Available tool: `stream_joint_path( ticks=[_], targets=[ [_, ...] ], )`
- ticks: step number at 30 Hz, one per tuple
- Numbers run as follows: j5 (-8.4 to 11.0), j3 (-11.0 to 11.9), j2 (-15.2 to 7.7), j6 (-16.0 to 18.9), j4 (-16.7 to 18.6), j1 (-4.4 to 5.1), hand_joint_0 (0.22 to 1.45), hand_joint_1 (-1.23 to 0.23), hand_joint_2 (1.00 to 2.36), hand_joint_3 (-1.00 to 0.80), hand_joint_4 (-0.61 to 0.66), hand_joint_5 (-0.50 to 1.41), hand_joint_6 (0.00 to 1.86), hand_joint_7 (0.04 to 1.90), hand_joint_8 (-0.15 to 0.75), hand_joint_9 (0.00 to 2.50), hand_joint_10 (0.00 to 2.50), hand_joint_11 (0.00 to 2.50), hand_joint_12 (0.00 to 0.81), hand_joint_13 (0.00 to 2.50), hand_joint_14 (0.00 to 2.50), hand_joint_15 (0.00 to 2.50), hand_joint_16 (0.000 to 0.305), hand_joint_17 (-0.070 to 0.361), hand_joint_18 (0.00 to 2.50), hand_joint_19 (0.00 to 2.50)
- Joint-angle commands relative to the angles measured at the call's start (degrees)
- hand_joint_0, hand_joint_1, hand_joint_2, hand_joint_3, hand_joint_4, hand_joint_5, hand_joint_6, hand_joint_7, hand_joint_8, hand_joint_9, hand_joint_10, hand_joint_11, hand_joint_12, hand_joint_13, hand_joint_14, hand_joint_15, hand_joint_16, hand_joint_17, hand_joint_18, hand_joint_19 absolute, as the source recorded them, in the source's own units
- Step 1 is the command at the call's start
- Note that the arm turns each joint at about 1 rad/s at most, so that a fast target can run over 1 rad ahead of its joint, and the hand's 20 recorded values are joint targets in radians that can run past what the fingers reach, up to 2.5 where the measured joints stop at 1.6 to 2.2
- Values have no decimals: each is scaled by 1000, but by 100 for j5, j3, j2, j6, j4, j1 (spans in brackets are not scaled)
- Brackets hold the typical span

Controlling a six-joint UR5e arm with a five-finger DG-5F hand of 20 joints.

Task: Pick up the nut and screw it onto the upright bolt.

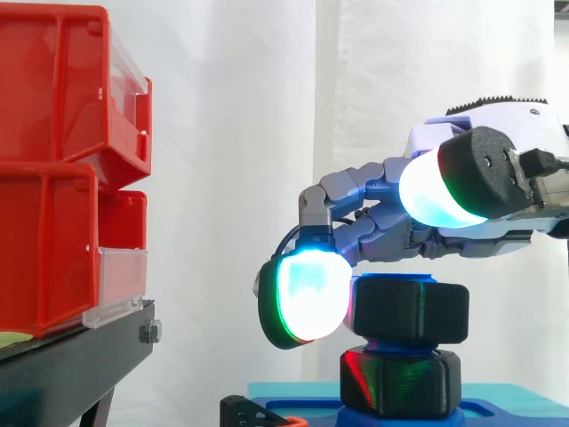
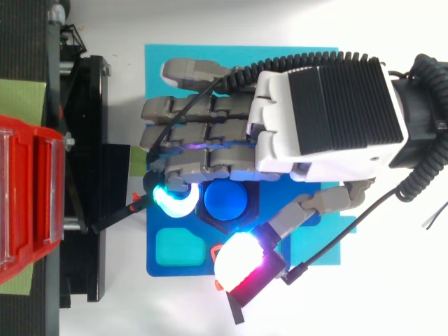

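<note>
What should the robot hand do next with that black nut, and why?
Probably turn the nut a little further down the thread. It sits high on the upright blue bolt, whose top barely peeks above it, so it looks only just started. The hand is right over it, close enough to twist.

Place: a robot lab test bench, as I see it from my remote station.
Backdrop: a plain white curtain (image 1: 231, 133) closes off everything behind the work.
Storage: red bins (image 1: 53, 107) are stacked on a black stand (image 1: 71, 365).
Fixture: a blue plate (image 2: 178, 271) with cut-out pockets lies on a white table (image 2: 126, 308).
Machine: a robot hand (image 2: 322, 105) is above the plate.
</note>
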Motion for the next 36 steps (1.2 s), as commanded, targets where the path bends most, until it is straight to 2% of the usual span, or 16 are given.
stream_joint_path(
  ticks=[1,9,18,19,21,26,27,30,31,36],
  targets=[
    [-4,0,1,-5,17,-15,481,-264,1000,-500,197,-59,500,1455,281,568,0,0,307,265,0,0,35,78,0,0],
    [-4,0,1,-5,-10,-41,488,-269,1000,-500,194,-41,519,1488,287,680,0,0,299,383,0,0,32,71,7,0],
    [-4,9,1,-5,-1,-94,505,-293,1000,-500,185,-8,538,1483,291,872,0,0,286,571,0,0,27,60,179,0],
    [-4,0,1,-5,-1,-94,509,-290,1000,-500,188,-7,500,1534,289,892,0,0,280,588,0,0,26,58,197,0],
    [-13,0,1,-5,8,-103,510,-288,1000,-500,191,-13,501,1484,291,920,0,0,279,592,0,0,25,57,205,0],
    [-21,0,1,-5,-27,-129,513,-286,1000,-500,199,-4,501,1510,298,1005,0,0,276,632,0,0,24,55,230,0],
    [-21,0,1,-5,-45,-138,514,-287,1000,-500,199,4,500,1541,302,1061,0,0,273,658,0,0,24,55,239,0],
    [-21,0,1,-5,-106,-155,518,-288,1000,-500,191,15,529,1487,296,1142,0,0,265,711,0,0,23,52,279,0],
    [-21,0,1,-5,-115,-164,521,-291,1000,-500,166,26,550,1426,290,1256,2,0,259,765,0,0,22,48,334,0],
    [-39,0,1,-5,-89,-191,531,-302,1000,-500,112,52,575,1377,269,1480,0,48,233,928,0,0,18,40,498,0]
  ],
)
